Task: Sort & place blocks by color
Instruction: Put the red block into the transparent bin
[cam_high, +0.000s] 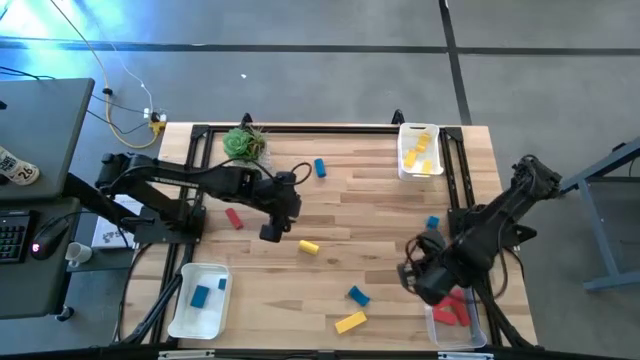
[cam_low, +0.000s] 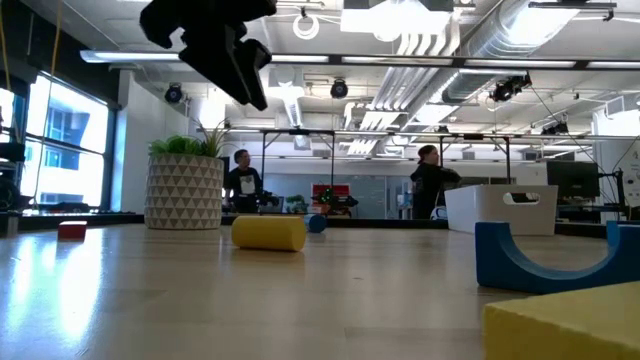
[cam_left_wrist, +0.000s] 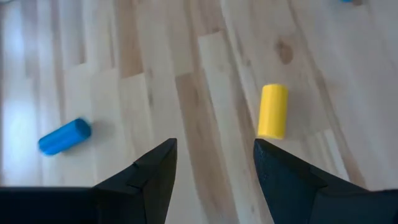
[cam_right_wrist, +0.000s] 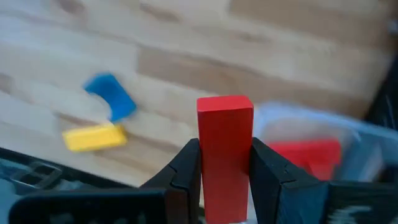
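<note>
the left arm reaches in from the left edge toward the table's middle, its left gripper (cam_left_wrist: 214, 177) hanging above the wood with fingers spread apart. the right arm bends down at the near right, its right gripper (cam_right_wrist: 225, 177) clamped on a red block (cam_right_wrist: 224, 149).

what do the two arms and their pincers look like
Both arms are dark, nearly black, jointed links with cables along them. The left pincer has two matte black, wedge-shaped fingers tapering to points. The right pincer has the same dark, smooth fingers. No markings show.
</note>
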